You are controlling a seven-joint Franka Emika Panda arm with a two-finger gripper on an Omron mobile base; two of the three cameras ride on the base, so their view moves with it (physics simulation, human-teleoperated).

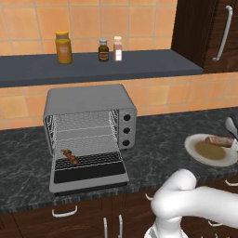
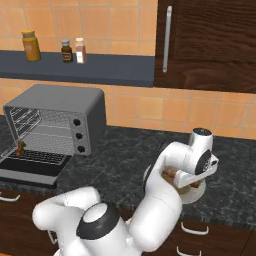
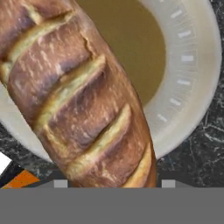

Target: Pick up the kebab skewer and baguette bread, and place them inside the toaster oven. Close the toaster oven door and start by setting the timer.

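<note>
The baguette bread (image 3: 83,100), a plump brown loaf with pale slashes, lies slanted across a white plate (image 3: 192,74). My gripper (image 3: 114,183) is low over it, one fingertip on each side of the loaf's near end with a thin gap to the crust, so it looks open. From the base, the loaf (image 1: 219,140) rests on the plate (image 1: 197,155) at the far right. The kebab skewer (image 1: 70,157) lies on the lower rack of the toaster oven (image 1: 88,100). The toaster oven door (image 1: 88,174) hangs open, flat toward me.
Three black knobs (image 1: 126,130) run down the oven's right side. A shelf (image 1: 153,65) above holds a yellow jar (image 1: 63,47) and two small bottles. A dark cabinet (image 2: 210,40) hangs over the plate. Black stone counter (image 1: 158,148) lies between oven and plate.
</note>
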